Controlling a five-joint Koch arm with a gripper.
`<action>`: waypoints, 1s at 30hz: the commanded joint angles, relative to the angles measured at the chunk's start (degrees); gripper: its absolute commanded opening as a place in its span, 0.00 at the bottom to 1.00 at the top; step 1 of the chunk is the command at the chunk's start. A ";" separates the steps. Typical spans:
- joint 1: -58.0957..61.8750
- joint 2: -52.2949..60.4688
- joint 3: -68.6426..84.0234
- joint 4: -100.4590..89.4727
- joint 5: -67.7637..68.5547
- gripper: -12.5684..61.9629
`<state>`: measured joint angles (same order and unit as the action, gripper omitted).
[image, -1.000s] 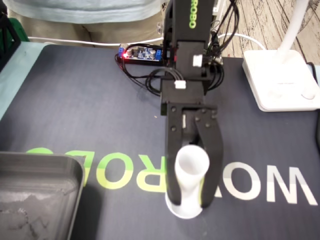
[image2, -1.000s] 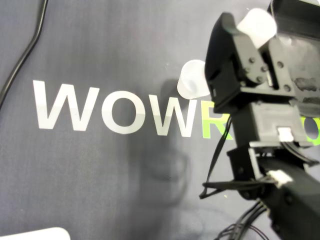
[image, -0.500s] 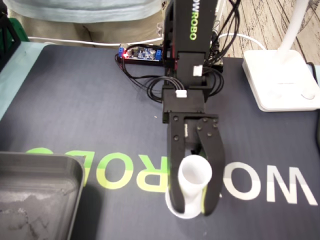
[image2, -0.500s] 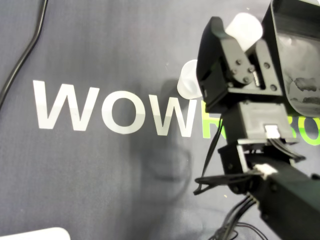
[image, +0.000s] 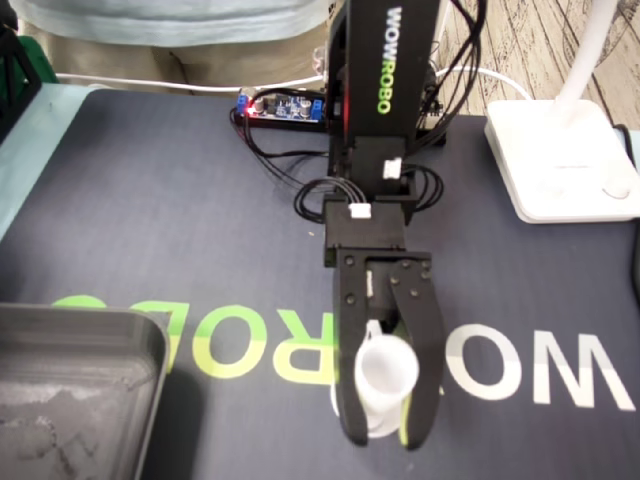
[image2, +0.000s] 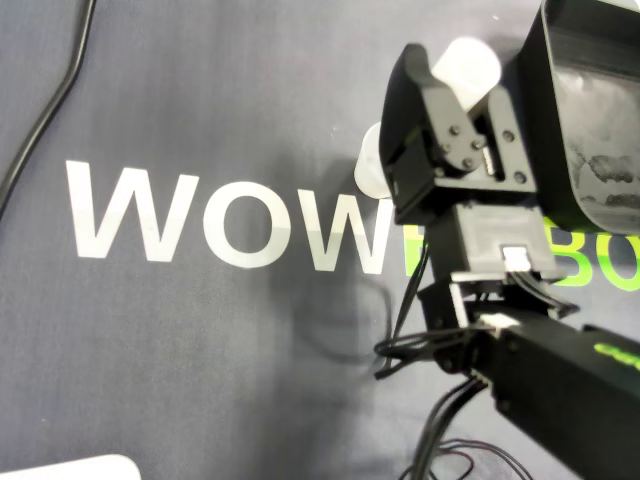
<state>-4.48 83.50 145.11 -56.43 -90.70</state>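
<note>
At the left of the fixed view, a grey tray (image: 90, 322) stands near on the worktop. In the middle, the fingers (image: 350, 350) are clenched on a white cup (image: 386, 372), which seems lifted just above a second white piece (image2: 368, 170) on the mat. The grip is only on the smooth sides, so I think a fast swing can make the cup slip or tilt out. At the far right, the lamp base (image: 560, 160) is well apart and little danger.
</note>
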 joint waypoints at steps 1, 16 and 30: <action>0.09 0.18 -2.55 -5.19 -0.44 0.37; 0.00 13.62 -2.46 -4.57 1.32 0.47; 3.78 41.40 -16.08 50.19 58.36 0.47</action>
<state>-1.41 122.43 131.92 -11.60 -40.52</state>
